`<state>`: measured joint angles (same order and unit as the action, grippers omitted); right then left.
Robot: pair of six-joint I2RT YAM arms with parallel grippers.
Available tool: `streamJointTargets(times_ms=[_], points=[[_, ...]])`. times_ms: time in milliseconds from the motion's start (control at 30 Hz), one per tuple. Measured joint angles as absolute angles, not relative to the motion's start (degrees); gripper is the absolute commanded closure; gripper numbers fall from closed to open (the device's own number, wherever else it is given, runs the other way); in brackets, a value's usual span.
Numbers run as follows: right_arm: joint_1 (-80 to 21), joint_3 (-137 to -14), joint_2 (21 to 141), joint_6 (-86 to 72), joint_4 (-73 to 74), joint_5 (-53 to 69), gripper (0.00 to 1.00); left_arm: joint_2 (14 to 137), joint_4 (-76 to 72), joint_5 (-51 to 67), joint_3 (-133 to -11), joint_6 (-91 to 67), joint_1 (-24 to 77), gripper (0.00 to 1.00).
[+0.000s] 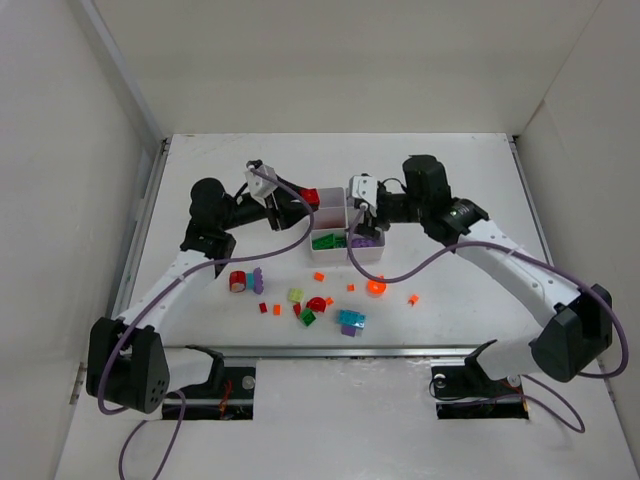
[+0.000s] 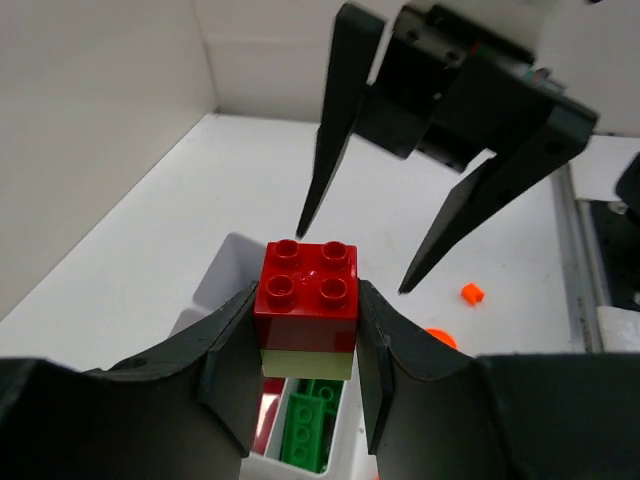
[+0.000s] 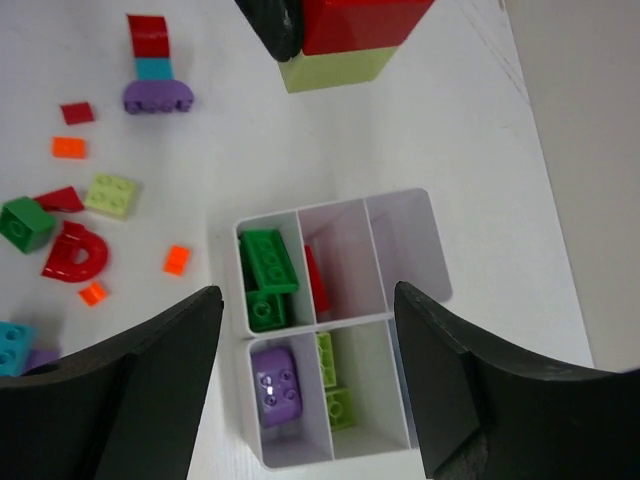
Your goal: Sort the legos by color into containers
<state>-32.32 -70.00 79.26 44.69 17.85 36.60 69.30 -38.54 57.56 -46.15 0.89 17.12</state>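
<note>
Left wrist view: we see the left gripper (image 2: 305,345) clamping a red-and-lime brick stack (image 2: 306,300) above the tray (image 2: 222,268). The right gripper (image 3: 307,295) hangs wide over it.

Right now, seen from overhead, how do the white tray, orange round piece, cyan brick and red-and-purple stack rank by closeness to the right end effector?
1. White tray, beneath the right end effector.
2. Orange round piece, lower in the view.
3. Cyan brick, lower again.
4. Red-and-purple stack, far left.
</note>
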Motion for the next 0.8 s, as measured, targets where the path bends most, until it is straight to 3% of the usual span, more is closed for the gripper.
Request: streamJointTargets(times_ms=[267,500,800], points=[[-32.69,-69.91,79.05,40.25,14.63,44.45,0.3,70.08,-41.25,64.38,-46.59,-0.25,18.9,1.0],[-35.35,-72.34,79.09,38.89,14.09,44.64,0.42,70.35,-37.63,64.75,-46.59,4.1,18.9,1.0],[-35.7,-75.22,79.29,37.89,13.13,45.06,0.43,70.35,-35.66,65.89,-46.59,6.22,18.9,1.0]])
